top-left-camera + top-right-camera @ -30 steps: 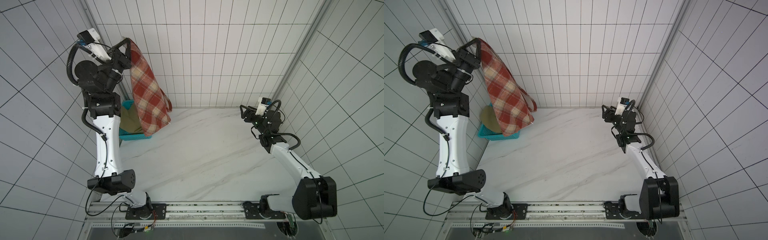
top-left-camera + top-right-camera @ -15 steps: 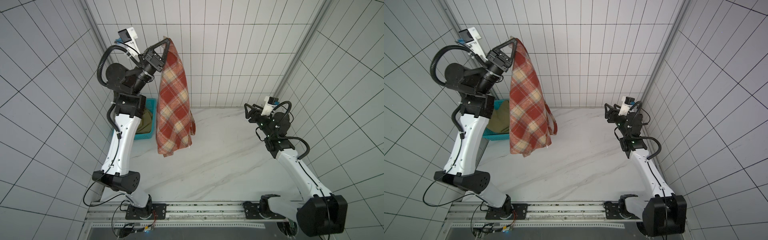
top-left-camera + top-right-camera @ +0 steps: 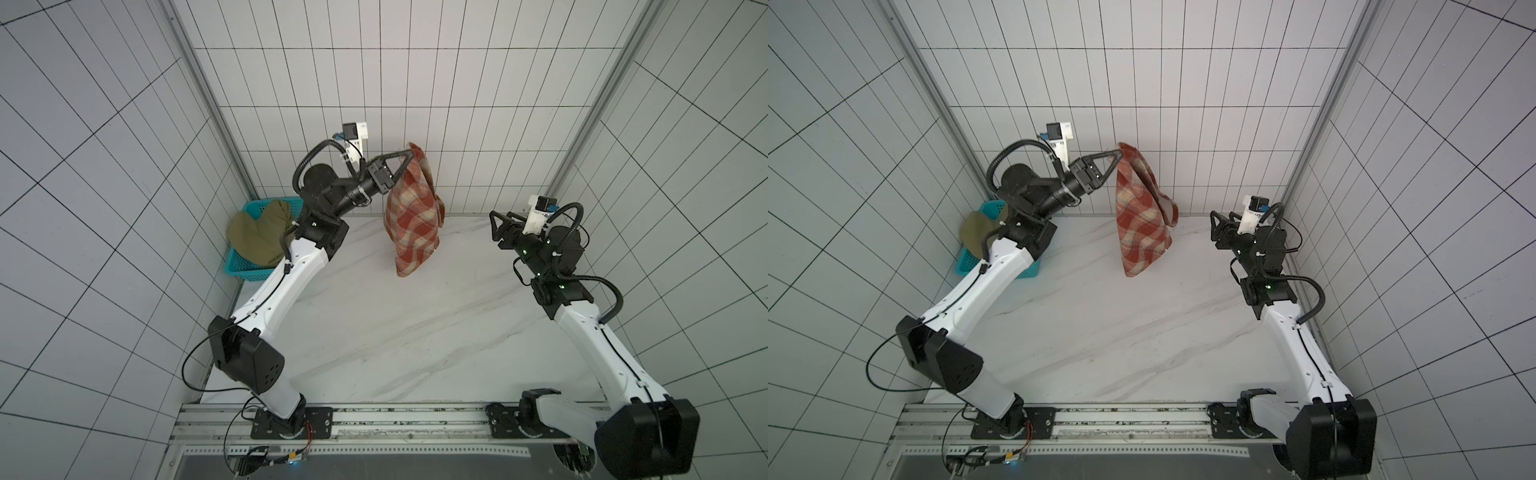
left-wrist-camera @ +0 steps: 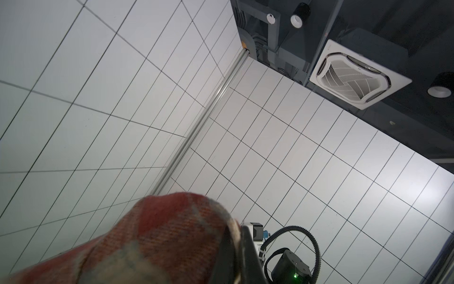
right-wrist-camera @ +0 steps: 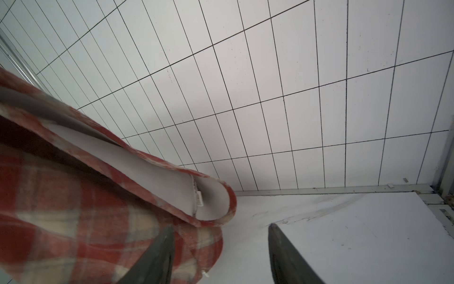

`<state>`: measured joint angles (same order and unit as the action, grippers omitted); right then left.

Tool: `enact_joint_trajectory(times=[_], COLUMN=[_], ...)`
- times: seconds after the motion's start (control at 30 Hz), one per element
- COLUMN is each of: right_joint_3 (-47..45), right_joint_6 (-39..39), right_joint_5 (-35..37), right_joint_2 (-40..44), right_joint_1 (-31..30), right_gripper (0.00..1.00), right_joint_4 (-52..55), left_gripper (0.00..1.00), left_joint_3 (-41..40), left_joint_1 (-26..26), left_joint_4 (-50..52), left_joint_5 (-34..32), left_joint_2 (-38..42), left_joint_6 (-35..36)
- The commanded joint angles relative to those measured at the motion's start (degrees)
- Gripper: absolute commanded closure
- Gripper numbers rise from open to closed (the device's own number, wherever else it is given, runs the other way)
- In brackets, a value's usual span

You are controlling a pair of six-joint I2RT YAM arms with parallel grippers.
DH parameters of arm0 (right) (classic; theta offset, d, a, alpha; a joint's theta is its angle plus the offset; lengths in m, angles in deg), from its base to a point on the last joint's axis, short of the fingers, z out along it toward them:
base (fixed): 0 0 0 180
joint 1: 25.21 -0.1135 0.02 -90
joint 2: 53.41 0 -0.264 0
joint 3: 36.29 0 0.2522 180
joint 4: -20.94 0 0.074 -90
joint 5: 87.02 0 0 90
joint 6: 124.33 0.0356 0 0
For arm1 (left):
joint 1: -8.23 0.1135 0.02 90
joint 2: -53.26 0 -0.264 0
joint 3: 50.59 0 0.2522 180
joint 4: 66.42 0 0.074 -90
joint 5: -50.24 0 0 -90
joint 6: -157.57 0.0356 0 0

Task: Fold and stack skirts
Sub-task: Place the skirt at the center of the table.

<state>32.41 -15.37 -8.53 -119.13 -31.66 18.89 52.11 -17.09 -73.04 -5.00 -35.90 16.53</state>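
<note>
- Left gripper [image 3: 410,153]: clamped on plaid skirt [image 3: 413,220], which hangs bunched at 12 o'clock, white lining [image 5: 157,177] showing.
- Right gripper [image 3: 500,217]: jaws apart, empty.
- Olive skirt [image 3: 259,235]: heaped in basket [image 3: 245,270], 10 o'clock.

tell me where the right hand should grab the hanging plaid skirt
Probably the free end of the waistband, the loop showing white lining. The plaid skirt hangs from one corner pinched in the left hand, so that loop sags toward the open right hand. Come level from the right arm's side, one finger inside the loop.
</note>
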Motion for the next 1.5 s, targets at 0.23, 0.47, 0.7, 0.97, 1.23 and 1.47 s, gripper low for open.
enact_joint_trajectory(times=[0.23,0.47,0.7,0.97,1.23,1.47], right_joint_3=[-3.6,-6.7,-7.2,-0.1,7.5,10.2], right_joint_6=[-0.4,0.8,-0.6,-1.6,-1.9,-1.3], right_joint_5=[-0.4,0.9,0.3,-0.7,-1.9,-4.7], right_joint_2=[-5.1,-8.8,-14.4,-26.7,-37.5,-40.8], right_joint_1=[-3.3,-4.7,-5.3,-4.6,-4.3,-4.4], right_gripper=[0.42,0.47,0.41,0.2,0.18,0.16], right_joint_4=[0.7,0.5,2.8,6.5,7.4,6.0], left_gripper=[1.0,0.94,0.5,0.35,0.31,0.3], left_joint_3=[-44.0,-55.2,-54.1,-57.3,-61.0,-65.3], left_joint_1=[-0.9,-0.9,-0.9,-0.9,-0.9,-0.8], left_joint_4=[13.7,29.0,43.4,46.6,48.1,47.0], left_joint_5=[-11.4,-14.3,-17.3,-17.2,-15.2,-16.4], left_joint_2=[30.8,43.3,46.5,44.5,38.3,36.5], left_joint_6=[10.6,11.1,12.7,11.0,11.4,10.3])
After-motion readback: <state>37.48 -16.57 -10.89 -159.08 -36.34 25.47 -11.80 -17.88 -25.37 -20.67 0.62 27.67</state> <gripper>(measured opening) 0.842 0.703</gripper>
